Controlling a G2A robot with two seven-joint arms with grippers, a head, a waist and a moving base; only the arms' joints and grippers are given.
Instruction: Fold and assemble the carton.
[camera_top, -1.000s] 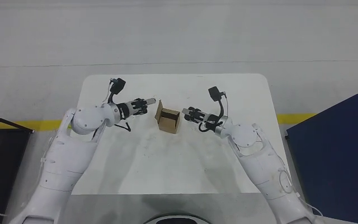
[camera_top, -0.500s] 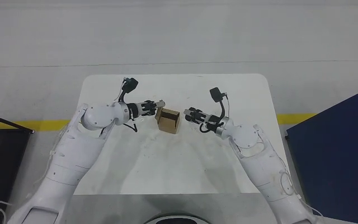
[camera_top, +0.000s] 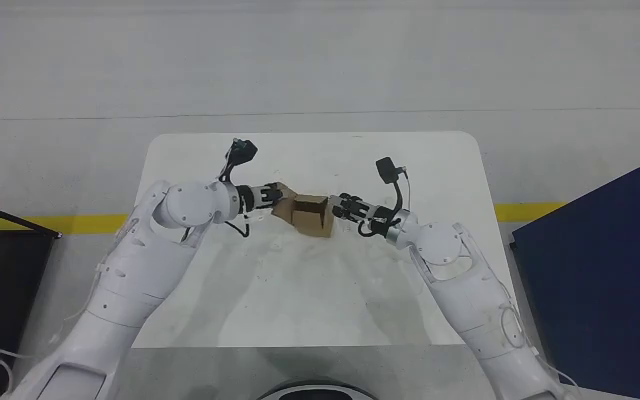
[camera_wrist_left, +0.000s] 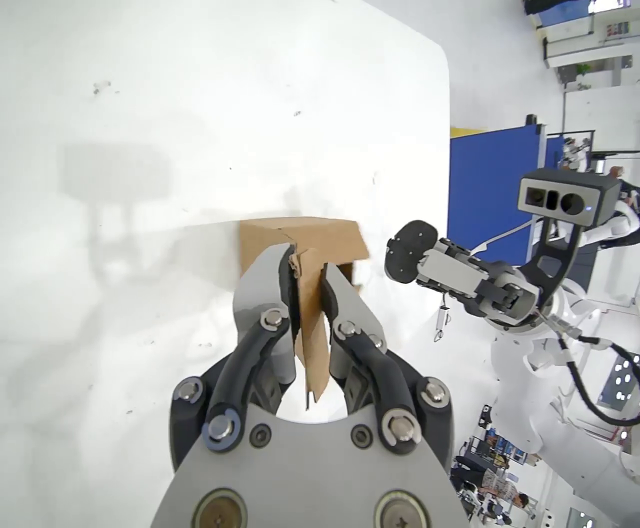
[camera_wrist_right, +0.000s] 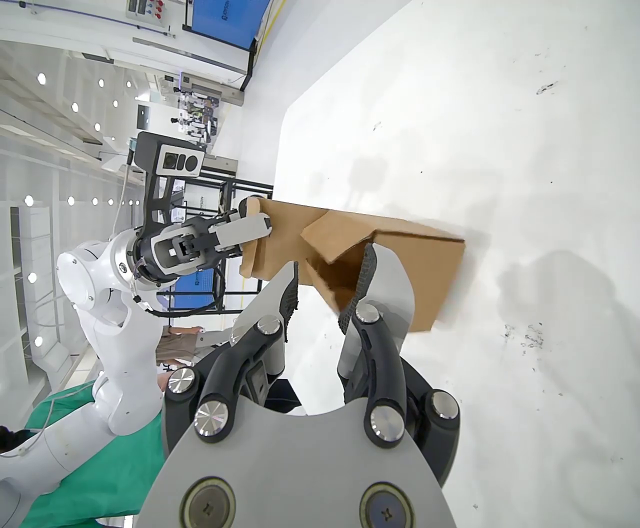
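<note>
**Carton held by one flap between two pincers**

In the top view the brown carton sits on the white table, at about the centre of the frame and in the upper half of the tabletop. One end of it is open.

The left pincer comes in from the left of that frame and meets the carton's left edge. In the left wrist view the left pincer is clamped on a cardboard flap. The flap stands on edge between the two fingers, and the body of the carton lies just past the fingertips.

The right pincer comes in from the right of the top view, just beside the carton's right end. In the right wrist view the right pincer has its fingers parted at a moderate gap. The carton's open end lies directly ahead of them, and I cannot tell whether a finger touches the cardboard. Behind the carton in that view, the left pincer grips the far flap.
</note>
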